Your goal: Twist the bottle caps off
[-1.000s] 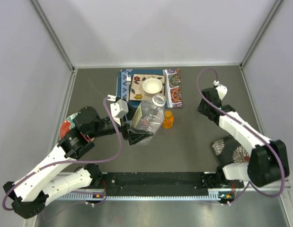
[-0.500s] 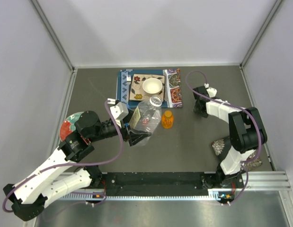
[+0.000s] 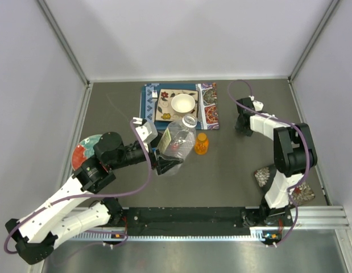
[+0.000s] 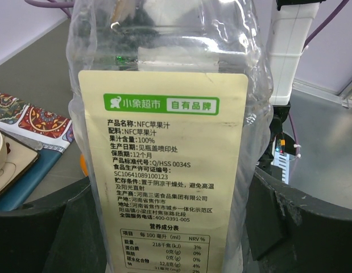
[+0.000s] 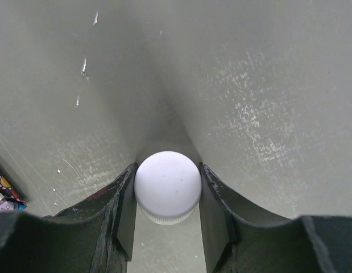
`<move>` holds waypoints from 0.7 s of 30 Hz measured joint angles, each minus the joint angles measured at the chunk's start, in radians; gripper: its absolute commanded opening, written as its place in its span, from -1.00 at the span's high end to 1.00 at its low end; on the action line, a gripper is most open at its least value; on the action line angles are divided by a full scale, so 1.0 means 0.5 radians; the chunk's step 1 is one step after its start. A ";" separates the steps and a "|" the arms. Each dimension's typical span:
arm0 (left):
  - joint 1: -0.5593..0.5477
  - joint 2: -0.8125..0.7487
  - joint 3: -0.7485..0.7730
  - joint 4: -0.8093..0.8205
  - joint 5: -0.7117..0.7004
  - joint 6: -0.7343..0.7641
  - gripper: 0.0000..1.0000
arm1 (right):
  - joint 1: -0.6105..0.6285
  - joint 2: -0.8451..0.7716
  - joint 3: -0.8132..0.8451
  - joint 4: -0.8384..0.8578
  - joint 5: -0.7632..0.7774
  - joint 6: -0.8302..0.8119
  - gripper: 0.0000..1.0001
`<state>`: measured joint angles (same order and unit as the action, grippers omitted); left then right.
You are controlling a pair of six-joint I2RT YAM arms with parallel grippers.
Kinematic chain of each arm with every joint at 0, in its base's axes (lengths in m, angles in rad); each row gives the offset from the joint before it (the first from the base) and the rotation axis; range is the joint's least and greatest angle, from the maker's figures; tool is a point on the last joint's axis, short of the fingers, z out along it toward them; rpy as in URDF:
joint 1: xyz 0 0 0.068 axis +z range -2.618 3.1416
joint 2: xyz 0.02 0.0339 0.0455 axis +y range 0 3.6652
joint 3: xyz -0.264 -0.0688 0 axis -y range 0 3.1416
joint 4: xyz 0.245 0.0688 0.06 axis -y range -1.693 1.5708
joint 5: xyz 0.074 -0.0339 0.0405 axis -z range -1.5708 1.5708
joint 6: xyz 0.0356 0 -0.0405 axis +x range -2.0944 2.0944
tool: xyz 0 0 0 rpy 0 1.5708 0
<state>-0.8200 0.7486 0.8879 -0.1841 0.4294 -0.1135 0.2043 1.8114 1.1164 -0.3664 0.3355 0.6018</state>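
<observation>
The dark grey counter (image 3: 232,165) carries everything. A patterned mat (image 3: 208,108) lies on it beyond the left hand (image 3: 166,163) and off to the inner side of the right hand (image 3: 242,124).

The clear bottle (image 3: 177,142) comes next in size. The left hand has its jaws spread wide and clamped on the bottle's lower body, one dark finger (image 4: 45,227) on each side of the large cream label in the left wrist view. From that hand the bottle leans away toward the mat, and its far end shows a ring-shaped mouth.

A red and teal plate (image 3: 85,149) sits behind the left hand, out by that arm's elbow. A white bowl (image 3: 183,103) rests on the mat, just past the bottle's mouth. A small orange bottle (image 3: 202,144) stands just to the right of the left hand's load, close beside it, and well to the left of the right hand.

The white cap (image 5: 167,185) is smallest. The right hand's jaws are drawn narrow and pinch it, a finger (image 5: 124,210) against each side, with its round top facing the wrist camera and the bare counter beyond. Whether the cap touches the counter cannot be told.
</observation>
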 measured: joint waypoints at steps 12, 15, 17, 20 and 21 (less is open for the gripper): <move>0.000 0.005 -0.014 0.006 0.002 -0.001 0.32 | -0.001 0.011 0.011 0.000 -0.018 -0.032 0.10; 0.000 0.005 -0.022 0.006 0.002 -0.001 0.32 | -0.004 0.011 0.011 0.002 -0.029 -0.033 0.07; 0.000 0.005 -0.024 0.006 0.002 -0.001 0.32 | -0.005 0.011 0.011 0.003 -0.034 -0.033 0.03; 0.000 0.005 -0.026 0.006 0.003 -0.001 0.31 | -0.005 0.011 0.011 0.007 -0.047 -0.033 -0.05; 0.000 0.005 -0.026 0.006 0.005 -0.001 0.31 | -0.005 0.011 0.011 0.008 -0.049 -0.031 -0.07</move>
<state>-0.8200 0.7509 0.8749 -0.1810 0.4316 -0.1139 0.2016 1.8172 1.1217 -0.3622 0.3111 0.5861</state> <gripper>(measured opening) 0.810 0.502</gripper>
